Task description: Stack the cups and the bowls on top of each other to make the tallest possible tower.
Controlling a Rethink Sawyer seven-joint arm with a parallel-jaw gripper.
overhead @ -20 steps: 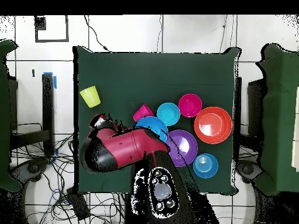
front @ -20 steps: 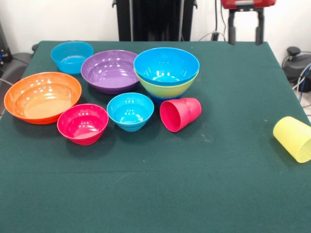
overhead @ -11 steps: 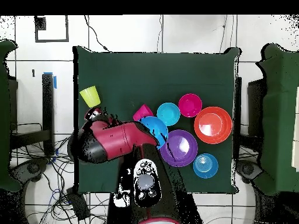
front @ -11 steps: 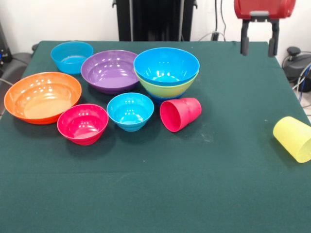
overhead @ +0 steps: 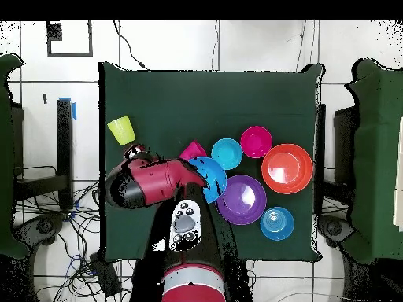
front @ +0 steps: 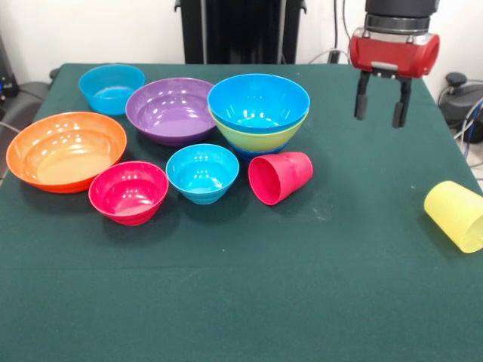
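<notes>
Cups and bowls for the tower lie spread over the green cloth table [front: 362, 302]. The start of the tower, a bright blue bowl [front: 258, 101] nested in a lime green bowl [front: 260, 139], stands mid-table beside the purple bowl [front: 170, 110]. The gripper [front: 381, 115] hangs empty above the cloth, fingers spread, between that stack and the yellow cup [front: 456, 214], which lies on its side at the table's edge. The red cup [front: 280, 177] also lies tipped, mouth toward the camera, just in front of the stack.

A good next pick probably means closing across a cup's tapered wall, since a round cup on its side may roll. All pieces are glossy, smooth plastic; the yellow cup looks translucent. The orange bowl [front: 66, 150] is broad and shallow, the pink bowl [front: 128, 191] and small cyan bowl [front: 202, 173] deeper.
</notes>
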